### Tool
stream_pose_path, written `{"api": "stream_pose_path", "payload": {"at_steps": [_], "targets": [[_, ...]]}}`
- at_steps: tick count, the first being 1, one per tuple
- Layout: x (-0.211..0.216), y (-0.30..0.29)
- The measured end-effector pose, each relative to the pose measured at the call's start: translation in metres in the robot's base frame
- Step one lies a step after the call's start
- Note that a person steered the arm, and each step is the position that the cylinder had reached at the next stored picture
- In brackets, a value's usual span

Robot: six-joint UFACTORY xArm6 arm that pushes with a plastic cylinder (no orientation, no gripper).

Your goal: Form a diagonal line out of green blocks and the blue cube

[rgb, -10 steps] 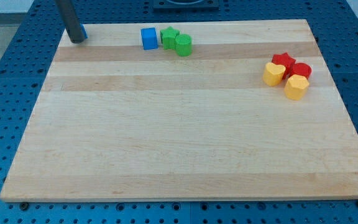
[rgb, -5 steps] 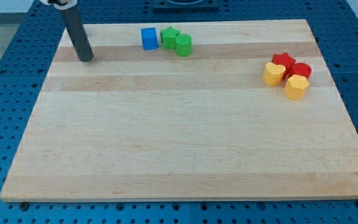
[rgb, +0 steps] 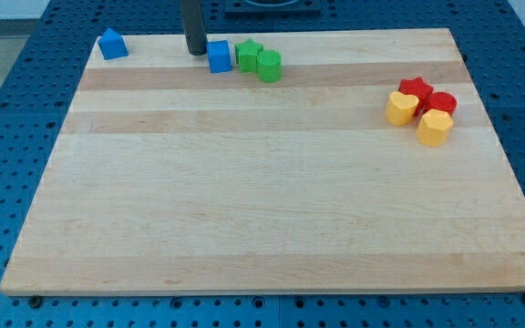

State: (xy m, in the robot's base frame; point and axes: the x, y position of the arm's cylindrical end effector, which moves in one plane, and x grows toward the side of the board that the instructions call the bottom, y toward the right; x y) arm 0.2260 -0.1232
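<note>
My tip (rgb: pixel 195 52) sits just left of the blue cube (rgb: pixel 219 56).
No jaws here, nothing held; green blocks (rgb: pixel 260 61) flank its right.

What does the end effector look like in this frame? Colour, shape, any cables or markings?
A plain dark grey, nearly black, straight round rod, smooth with a slightly dull sheen. No cables, labels or markings show. It runs out of the view's top, so the arm itself is unseen. My tip is a blunt flat end.
</note>
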Motion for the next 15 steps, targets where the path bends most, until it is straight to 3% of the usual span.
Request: {"api": "stream_pose_path", "payload": {"at_steps": [8,10,13,15], "targets": [[-0.004,0.031],[-0.032,0.1],[0.001,0.102],[0.03,0.064]]}}
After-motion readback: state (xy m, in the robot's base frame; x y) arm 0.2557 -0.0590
